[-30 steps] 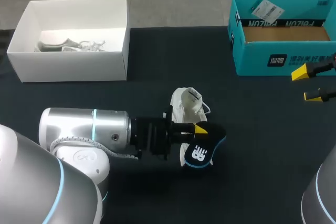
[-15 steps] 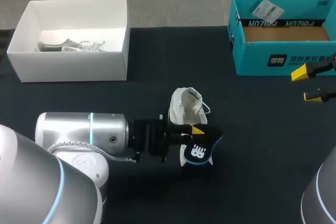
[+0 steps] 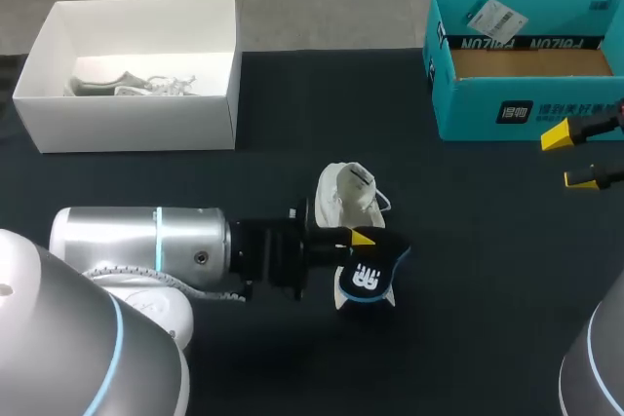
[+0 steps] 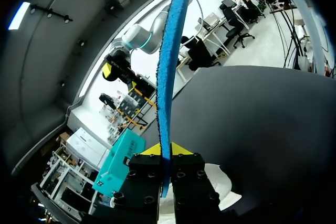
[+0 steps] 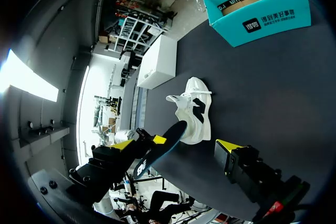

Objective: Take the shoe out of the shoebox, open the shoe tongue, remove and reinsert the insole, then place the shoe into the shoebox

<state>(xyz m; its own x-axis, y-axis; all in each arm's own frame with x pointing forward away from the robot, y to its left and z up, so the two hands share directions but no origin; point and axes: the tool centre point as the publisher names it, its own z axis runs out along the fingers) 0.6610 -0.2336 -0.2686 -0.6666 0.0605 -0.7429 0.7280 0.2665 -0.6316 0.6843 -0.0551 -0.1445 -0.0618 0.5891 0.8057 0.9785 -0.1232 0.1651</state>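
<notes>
Left gripper (image 3: 356, 238) jaws clamped on the insole (image 3: 369, 275), which is black with a white logo and a blue rim and sticks out from the tips toward the near side, above the black table (image 3: 487, 289). White sneaker (image 3: 348, 192) lies on the table just beside those jaws on the far side, outside the teal shoebox (image 3: 522, 114). Right gripper (image 3: 570, 158) jaws wide apart with nothing between them, hovering just in front of the shoebox's near wall. Shoebox is open with a brown floor showing. White box (image 3: 136, 124) with some pale items inside sits well apart from both grippers, on the left arm's side

Left wrist: left gripper (image 4: 165, 149) jaws together on the insole (image 4: 169, 77), seen edge-on as a thin blue strip running straight out from between the yellow tips. White bit of the sneaker (image 4: 220, 182) shows just under the fingers. Teal shoebox (image 4: 119, 162) is off to one side of the jaws, well apart. Right arm (image 4: 142, 32) is far ahead

Right wrist: right gripper (image 5: 176, 147) jaws apart and gripping nothing. Sneaker (image 5: 194, 111) stands on its sole just ahead of them, and the insole (image 5: 157, 153) is ahead between the two tips, touching neither, with a yellow tip of the left gripper against it. Shoebox (image 5: 257, 19) and white box (image 5: 157, 61) are farther ahead
</notes>
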